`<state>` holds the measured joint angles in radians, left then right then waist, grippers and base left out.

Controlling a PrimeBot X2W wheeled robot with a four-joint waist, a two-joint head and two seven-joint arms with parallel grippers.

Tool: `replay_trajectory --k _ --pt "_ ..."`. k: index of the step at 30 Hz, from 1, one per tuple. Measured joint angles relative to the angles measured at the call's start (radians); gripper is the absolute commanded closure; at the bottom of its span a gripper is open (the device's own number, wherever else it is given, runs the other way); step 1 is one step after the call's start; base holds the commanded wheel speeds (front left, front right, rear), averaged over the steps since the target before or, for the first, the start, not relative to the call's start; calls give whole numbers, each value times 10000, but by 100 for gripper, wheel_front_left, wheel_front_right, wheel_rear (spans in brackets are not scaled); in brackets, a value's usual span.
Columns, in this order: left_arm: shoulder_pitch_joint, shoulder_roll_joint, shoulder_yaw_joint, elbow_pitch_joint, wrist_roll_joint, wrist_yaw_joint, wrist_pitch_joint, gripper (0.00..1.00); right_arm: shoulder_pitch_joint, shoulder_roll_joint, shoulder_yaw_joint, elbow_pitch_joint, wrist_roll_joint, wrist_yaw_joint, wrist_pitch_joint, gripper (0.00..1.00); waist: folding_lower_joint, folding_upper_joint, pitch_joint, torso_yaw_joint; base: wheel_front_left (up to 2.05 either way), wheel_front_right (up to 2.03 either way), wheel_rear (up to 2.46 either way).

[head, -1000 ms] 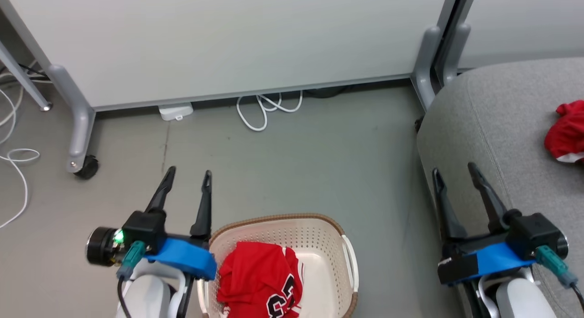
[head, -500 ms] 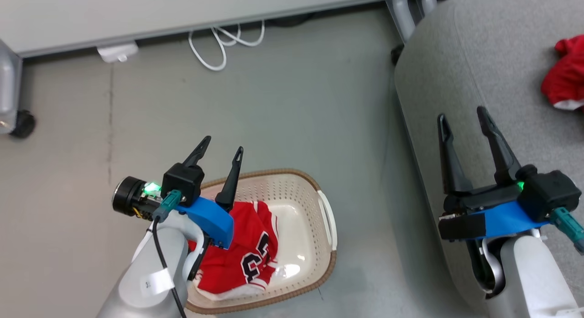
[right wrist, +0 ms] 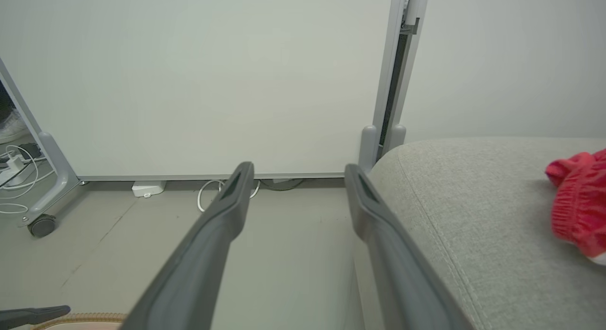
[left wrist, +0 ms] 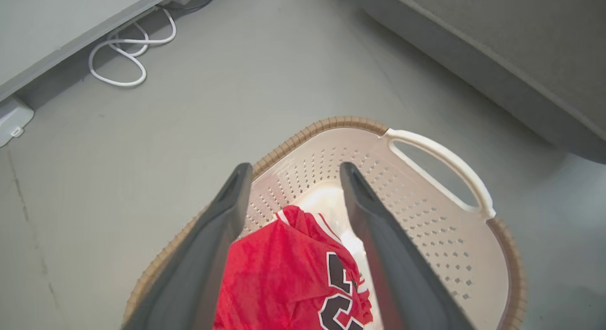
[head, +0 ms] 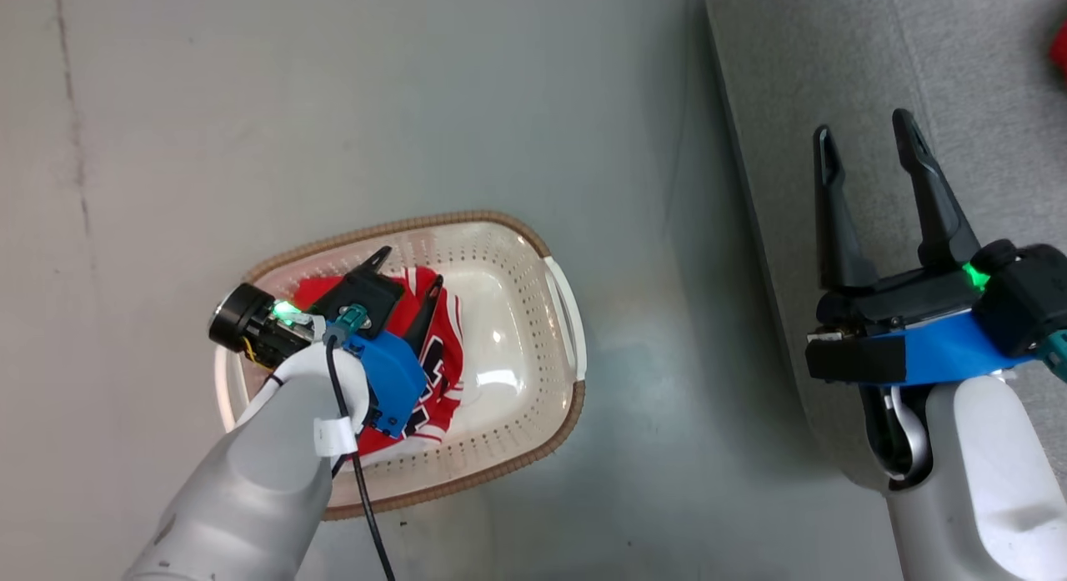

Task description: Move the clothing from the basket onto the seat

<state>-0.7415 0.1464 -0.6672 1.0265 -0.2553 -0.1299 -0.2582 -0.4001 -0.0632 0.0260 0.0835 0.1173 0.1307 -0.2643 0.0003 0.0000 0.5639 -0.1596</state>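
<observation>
The cream basket [head: 557, 256] stands on the floor with the red numbered jersey [head: 440, 348] crumpled in its left half. My left gripper [head: 409, 267] is open and hangs over the basket, its fingers straddling the jersey [left wrist: 284, 268] from above without touching it. In the left wrist view the basket's white handle [left wrist: 440, 152] lies to the right of the fingers. My right gripper [head: 864, 127] is open and empty above the left edge of the grey seat [head: 984, 81]. The other red garment [right wrist: 577, 197] lies on the seat [right wrist: 473, 202], to the right of that gripper [right wrist: 298, 168].
A pale partition panel [right wrist: 189, 84] on grey legs with a caster [right wrist: 41, 224] stands behind the floor area. White cable loops [left wrist: 128, 55] lie at its foot. Bare grey floor [head: 333, 106] surrounds the basket, and the seat's side runs close on the right.
The head camera has tilted down, shifting the whole picture. My left gripper has dropped from beside the basket's rim to over the jersey inside it, still open. The right gripper stays open.
</observation>
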Motion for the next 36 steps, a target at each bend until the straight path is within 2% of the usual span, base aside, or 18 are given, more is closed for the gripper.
replay_trajectory --k 10,19,24,36 --pt "-1167 29 -1981 1756 19 0 527 0 -733 38 77 -443 0 0 -2 0 -1 0 1541 -158 0 0 0" --pt "-1956 316 -3894 2328 278 0 1875 0 -1263 48 113 -1053 -2 0 -2 0 -1 -1 3111 -320 0 0 0" --pt "-2476 537 -4474 2452 305 0 2470 0 -1323 56 105 -1406 -36 0 0 0 -1 -1 3793 -437 0 0 0" --pt "-3314 679 -4757 2579 293 0 2997 0 -1315 59 -178 -2002 -174 0 0 0 -2 0 4987 -609 0 0 0"
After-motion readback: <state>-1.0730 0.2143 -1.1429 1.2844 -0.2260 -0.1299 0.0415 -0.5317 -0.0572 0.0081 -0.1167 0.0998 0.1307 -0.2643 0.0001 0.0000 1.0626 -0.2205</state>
